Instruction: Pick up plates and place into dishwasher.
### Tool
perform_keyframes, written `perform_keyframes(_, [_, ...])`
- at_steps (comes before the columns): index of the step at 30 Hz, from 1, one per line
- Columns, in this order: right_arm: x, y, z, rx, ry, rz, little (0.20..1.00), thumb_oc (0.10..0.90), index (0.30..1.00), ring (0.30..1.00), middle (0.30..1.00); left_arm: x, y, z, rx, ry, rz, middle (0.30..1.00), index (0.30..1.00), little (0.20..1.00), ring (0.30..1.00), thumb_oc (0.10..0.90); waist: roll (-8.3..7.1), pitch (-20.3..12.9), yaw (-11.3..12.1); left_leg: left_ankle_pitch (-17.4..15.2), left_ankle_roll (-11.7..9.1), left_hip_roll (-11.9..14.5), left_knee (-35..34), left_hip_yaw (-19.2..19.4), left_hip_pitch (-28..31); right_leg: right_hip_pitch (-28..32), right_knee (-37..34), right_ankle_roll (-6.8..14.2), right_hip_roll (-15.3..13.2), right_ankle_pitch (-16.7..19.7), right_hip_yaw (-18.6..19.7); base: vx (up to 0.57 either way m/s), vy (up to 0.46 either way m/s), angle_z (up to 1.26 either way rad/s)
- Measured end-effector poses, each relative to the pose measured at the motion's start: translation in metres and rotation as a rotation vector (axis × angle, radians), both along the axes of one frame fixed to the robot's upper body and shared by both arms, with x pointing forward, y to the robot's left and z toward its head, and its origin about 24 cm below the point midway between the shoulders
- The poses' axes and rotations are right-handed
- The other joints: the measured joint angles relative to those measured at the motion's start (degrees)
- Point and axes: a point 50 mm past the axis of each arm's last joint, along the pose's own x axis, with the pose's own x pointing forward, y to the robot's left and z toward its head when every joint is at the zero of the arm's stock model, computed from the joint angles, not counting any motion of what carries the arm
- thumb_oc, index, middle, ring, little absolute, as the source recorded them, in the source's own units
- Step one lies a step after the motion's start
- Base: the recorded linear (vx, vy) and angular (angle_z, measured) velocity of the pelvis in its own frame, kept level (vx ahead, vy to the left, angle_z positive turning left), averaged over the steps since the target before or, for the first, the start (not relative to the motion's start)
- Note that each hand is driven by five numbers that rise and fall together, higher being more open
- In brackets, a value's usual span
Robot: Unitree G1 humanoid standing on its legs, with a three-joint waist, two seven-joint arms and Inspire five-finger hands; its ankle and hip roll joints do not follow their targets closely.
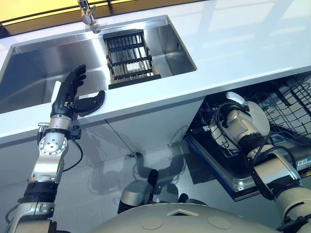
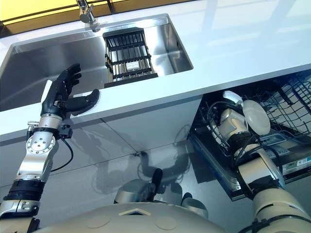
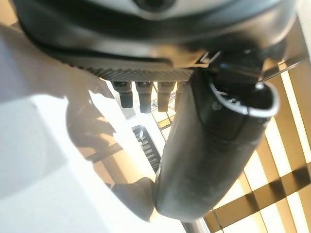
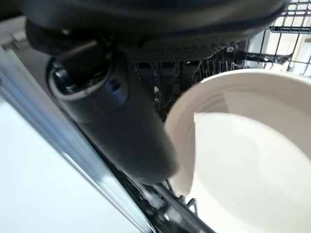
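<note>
My right hand (image 4: 121, 131) is low at the open dishwasher, opening around a white plate (image 4: 252, 160): the thumb lies over the plate's rim and the fingers sit behind it. In the left eye view the plate (image 1: 259, 120) stands nearly on edge at the front of the black wire rack (image 1: 291, 99), partly hidden by my wrist. My left hand (image 1: 73, 94) is raised at the front edge of the steel sink (image 1: 39, 68), open with the thumb spread and nothing in it.
A black dish rack (image 1: 129, 58) sits in the sink's right part, below the faucet (image 1: 87, 14). The white counter (image 1: 243, 43) runs above the dishwasher. The lowered dishwasher door (image 1: 228, 170) juts out towards me below the rack.
</note>
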Motion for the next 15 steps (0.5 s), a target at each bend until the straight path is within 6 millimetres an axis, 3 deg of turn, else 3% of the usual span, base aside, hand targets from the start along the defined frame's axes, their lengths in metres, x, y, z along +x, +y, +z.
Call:
perform_keyframes(4, [-0.011,-0.006,0.003,0.12,-0.102,-0.023,0.9,0.8,0.9,0.9,0.9,-0.003,0.005,0.002,-0.003,-0.015,0.021,0.9,0.9,0.9,0.9,0.8,-0.29,0.47,-0.61,-0.06,0.1,0.0,0.0,0.31,0.02,-0.2,0.22,0.09,-0.08,-0.06,0.26,-0.04,-0.006,-0.03])
perform_keyframes(11, [-0.024,0.006,0.016,0.276,-0.289,0.018,0.9,0.8,0.9,0.9,0.9,-0.008,0.011,0.001,-0.027,-0.03,0.057,0.9,0.9,0.9,0.9,0.8,-0.42,0.66,-1.32,-0.29,0.41,0.16,-0.02,1.64,0.01,-1.03,0.5,0.11,-0.21,-0.07,1.86,-0.05,-0.018,-0.07])
perform_keyframes(15, [-0.035,0.0,0.018,0.306,-0.357,-0.008,0.9,0.8,0.9,0.9,0.9,-0.012,0.015,0.0,-0.026,-0.028,0.072,0.9,0.9,0.9,0.9,0.8,-0.46,0.64,-1.86,-0.47,0.66,0.3,-0.04,2.67,-0.01,-1.74,1.26,0.23,-0.31,-0.17,2.78,-0.1,-0.041,-0.12])
